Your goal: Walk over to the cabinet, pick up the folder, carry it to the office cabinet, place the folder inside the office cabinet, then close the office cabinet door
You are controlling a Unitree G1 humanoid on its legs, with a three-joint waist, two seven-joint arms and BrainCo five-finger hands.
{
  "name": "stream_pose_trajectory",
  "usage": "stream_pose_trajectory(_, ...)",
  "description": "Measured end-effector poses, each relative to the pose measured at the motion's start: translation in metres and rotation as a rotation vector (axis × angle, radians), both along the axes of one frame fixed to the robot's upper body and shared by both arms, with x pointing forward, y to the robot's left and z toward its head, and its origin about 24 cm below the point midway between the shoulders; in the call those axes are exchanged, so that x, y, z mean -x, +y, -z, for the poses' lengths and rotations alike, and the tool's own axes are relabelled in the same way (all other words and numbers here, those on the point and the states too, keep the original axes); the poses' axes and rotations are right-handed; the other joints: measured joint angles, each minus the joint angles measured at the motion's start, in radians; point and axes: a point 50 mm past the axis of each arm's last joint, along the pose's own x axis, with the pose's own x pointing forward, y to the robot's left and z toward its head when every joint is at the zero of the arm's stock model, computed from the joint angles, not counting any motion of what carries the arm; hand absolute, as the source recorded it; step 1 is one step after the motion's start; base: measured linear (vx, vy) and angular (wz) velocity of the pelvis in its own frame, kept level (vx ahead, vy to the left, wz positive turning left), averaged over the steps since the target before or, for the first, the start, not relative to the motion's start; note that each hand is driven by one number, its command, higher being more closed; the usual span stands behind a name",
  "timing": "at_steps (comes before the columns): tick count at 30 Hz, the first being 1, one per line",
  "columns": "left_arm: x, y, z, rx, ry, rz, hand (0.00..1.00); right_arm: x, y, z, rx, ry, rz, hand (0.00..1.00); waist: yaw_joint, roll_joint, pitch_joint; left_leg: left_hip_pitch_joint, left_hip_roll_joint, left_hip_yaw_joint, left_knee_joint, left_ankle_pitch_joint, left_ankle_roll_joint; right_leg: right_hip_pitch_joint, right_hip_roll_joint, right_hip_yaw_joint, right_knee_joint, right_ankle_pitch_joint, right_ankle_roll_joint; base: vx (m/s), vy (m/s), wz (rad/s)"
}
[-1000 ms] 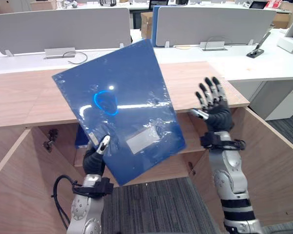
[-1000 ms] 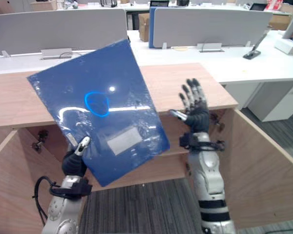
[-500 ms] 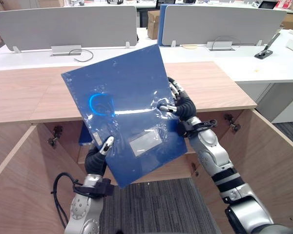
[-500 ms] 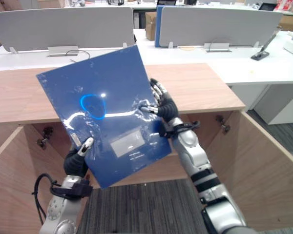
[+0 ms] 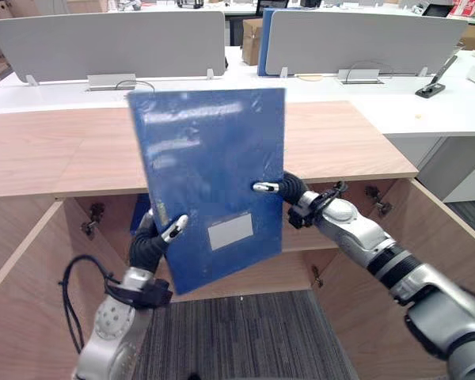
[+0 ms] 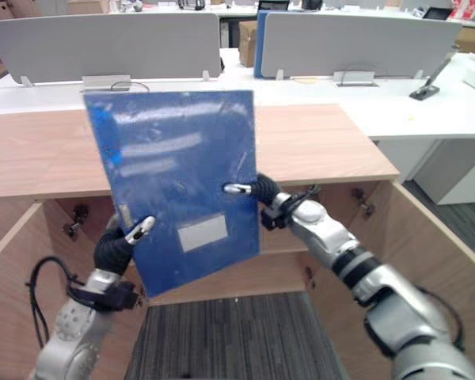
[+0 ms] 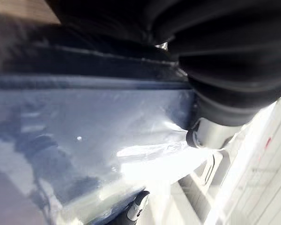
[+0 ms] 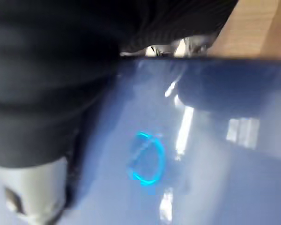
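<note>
Two hands hold the folder [image 5: 210,166] upright in front of the open cabinet [image 5: 340,134]. We see the left hand [image 5: 147,248] pinching its lower left edge, thumb on the front, fingers curled behind. The right hand [image 5: 291,188] grips the right edge likewise, thumb across the face. Below the fingers lies carpet [image 5: 245,340].

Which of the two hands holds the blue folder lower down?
The left hand holds it lower: it pinches the blue folder near its lower left corner. The right hand pinches the right edge about halfway up.
</note>
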Motion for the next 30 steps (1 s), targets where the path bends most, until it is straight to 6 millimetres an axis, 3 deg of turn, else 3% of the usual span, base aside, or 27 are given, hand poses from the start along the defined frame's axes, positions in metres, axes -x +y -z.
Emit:
stream_pose_trajectory(5,-0.010,-0.003,-0.015,-0.277,-0.070,0.112,1.00,0.017,-0.026,0.030,0.206,0.178,-0.102,1.00,0.001,-0.008,-0.003,-0.009,0.000,-0.011,0.004,0.002,0.000,-0.001,0.001,-0.010,0.001,0.000,0.000,0.00,0.002,0.06)
stream_pose_trajectory(15,-0.012,-0.009,-0.016,-0.214,-0.045,0.155,1.00,0.021,-0.034,0.028,0.196,0.193,-0.106,1.00,0.003,-0.014,-0.007,-0.011,0.001,-0.012,0.011,0.002,-0.001,-0.004,0.000,-0.009,0.011,-0.002,-0.003,0.00,0.000,0.00)
stream_pose_trajectory(16,-0.012,-0.010,-0.015,-0.210,-0.042,0.158,0.00,0.022,-0.034,0.030,0.190,0.199,-0.104,1.00,0.004,-0.014,-0.008,-0.012,0.001,-0.012,0.012,0.002,-0.001,-0.005,0.000,-0.009,0.011,-0.002,-0.003,0.00,0.000,0.00)
stream_pose_trajectory(20,-0.009,-0.019,-0.008,-0.180,-0.004,0.211,0.00,0.036,-0.043,0.049,0.099,0.255,-0.056,1.00,0.012,-0.021,-0.015,-0.030,0.003,-0.013,0.020,0.003,-0.001,-0.022,0.001,-0.008,0.017,-0.002,-0.003,0.00,0.000,0.00)
stream_pose_trajectory(25,-0.003,-0.029,-0.002,-0.102,0.024,0.303,0.00,0.056,-0.040,0.073,-0.286,0.288,0.116,1.00,0.000,-0.024,-0.019,-0.030,0.004,-0.006,0.021,0.004,-0.001,-0.030,0.000,0.002,0.024,-0.003,-0.003,-0.02,0.014,-0.05)
stream_pose_trajectory(30,0.016,-0.046,0.025,0.147,0.176,0.521,0.00,0.088,-0.021,0.111,-0.666,0.451,0.279,1.00,-0.030,-0.027,-0.025,-0.027,0.014,0.026,0.017,0.003,-0.002,-0.047,0.007,0.035,0.016,-0.002,-0.002,-0.03,0.014,-0.17)
